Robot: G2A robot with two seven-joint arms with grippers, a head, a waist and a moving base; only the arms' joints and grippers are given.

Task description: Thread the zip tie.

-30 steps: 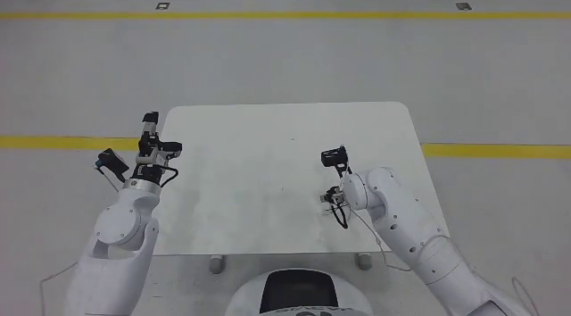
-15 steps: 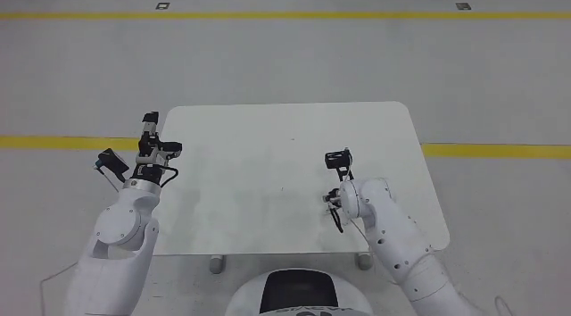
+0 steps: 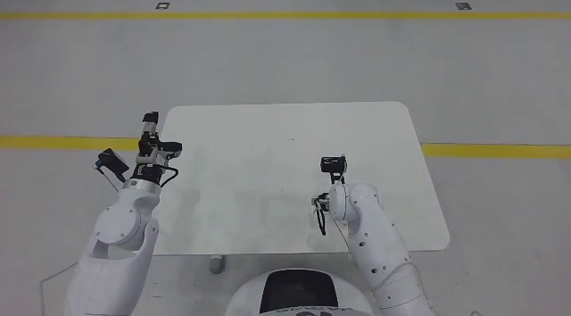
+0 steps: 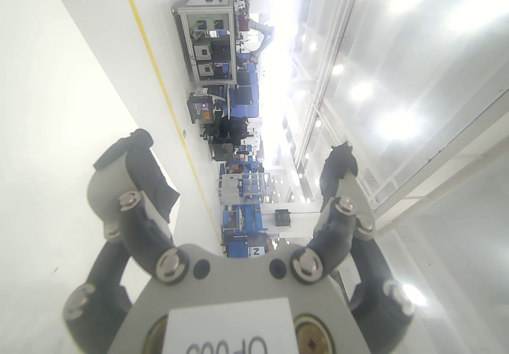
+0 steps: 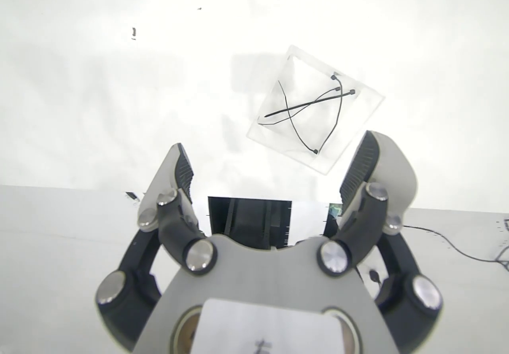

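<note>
Black nylon zip ties, thin and crossed over one another, lie flat in a clear square tray on the white desk, just ahead of the right end effector, whose jaws stand wide apart with nothing between them. They look feather-light, springy and slick, likely to skate or drag a neighbour along, so a pinch near one tie's small blocky head seems the safest hold. Spread and empty too, the left end effector points out into the room.
</note>
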